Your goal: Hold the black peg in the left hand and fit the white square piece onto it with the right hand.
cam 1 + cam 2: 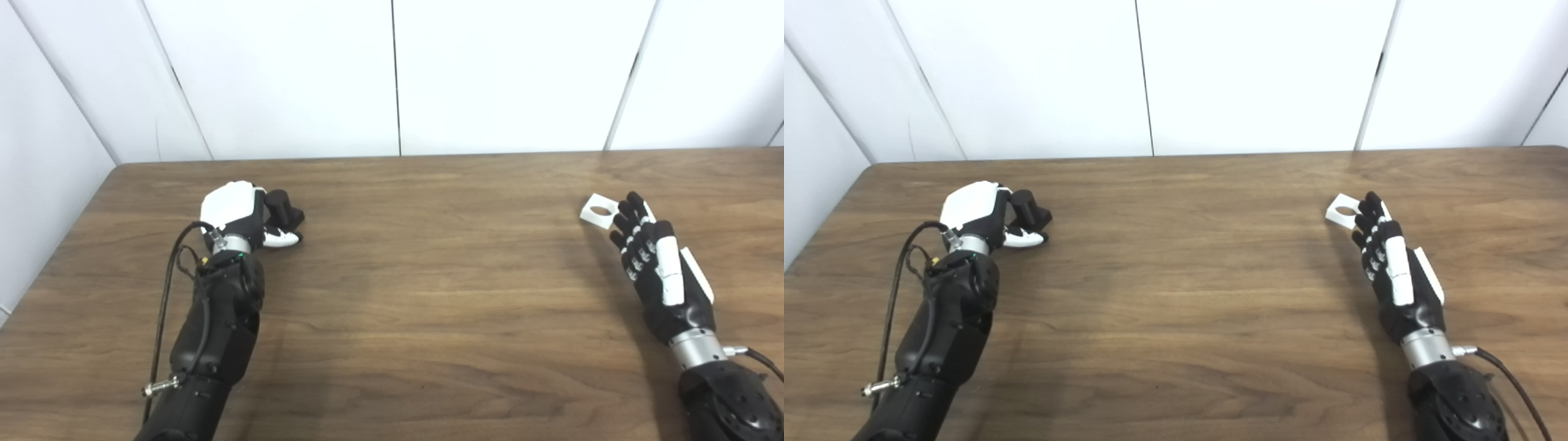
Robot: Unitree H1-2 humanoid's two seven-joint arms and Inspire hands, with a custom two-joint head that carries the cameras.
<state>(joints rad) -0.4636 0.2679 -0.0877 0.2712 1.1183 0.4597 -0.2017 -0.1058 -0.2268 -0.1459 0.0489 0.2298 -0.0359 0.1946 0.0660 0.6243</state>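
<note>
With the left hand (236,214) clamped on the black peg (280,207) at the desk's (429,294) far left, the right hand (658,263), fingers apart, should close squarely on the white square piece (599,211) touching its fingertips.

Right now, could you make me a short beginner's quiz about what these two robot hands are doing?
1. True or false: the white square piece is already fitted on the black peg.
2. Which hand is curled around the peg? A) left hand B) right hand C) neither
3. Fill in: the white piece has a round ____ through it.

Key
1. False: peg and piece lie far apart on the table.
2. A. The right hand's fingers reach the piece, but they do not grip it.
3. Hole.
</note>
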